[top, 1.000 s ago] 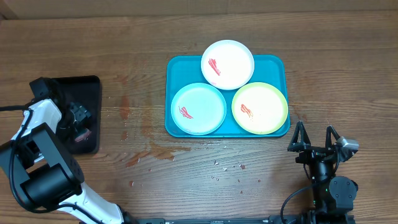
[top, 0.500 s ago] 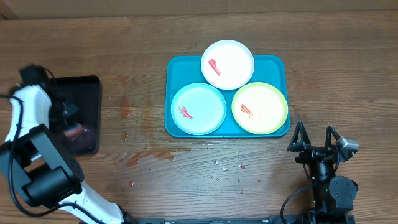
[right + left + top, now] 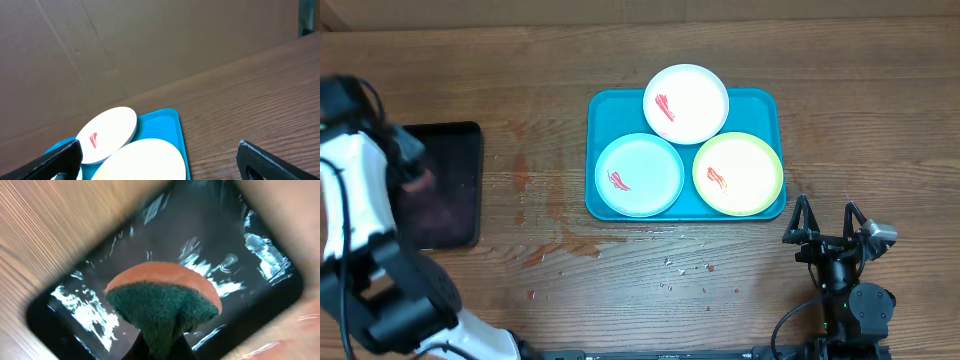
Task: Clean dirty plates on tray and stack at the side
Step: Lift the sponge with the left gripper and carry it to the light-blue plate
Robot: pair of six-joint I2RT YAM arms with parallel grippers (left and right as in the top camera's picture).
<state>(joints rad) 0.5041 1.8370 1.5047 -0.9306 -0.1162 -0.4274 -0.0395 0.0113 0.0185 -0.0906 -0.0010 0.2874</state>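
left tool [image 3: 161,344] pinching the sponge [image 3: 162,300] above the black tray [image 3: 250,250], right tool [image 3: 826,212] spread and idle: carry the orange face flat onto the mint plate [image 3: 640,175], nearest on the turquoise tray [image 3: 765,100], pressing lightly so it won't skid.

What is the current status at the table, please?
Left end effector shut on sponge, over black tray. Right end effector open, apart from tray. White plate, mint plate, yellow-green plate on turquoise tray, all red-smeared. Nothing blocking the tray.

Turquoise tray [image 3: 610,110]; red-smeared white, mint, yellow-green plates [image 3: 686,104]; possibly orange-backed green sponge [image 3: 160,305]
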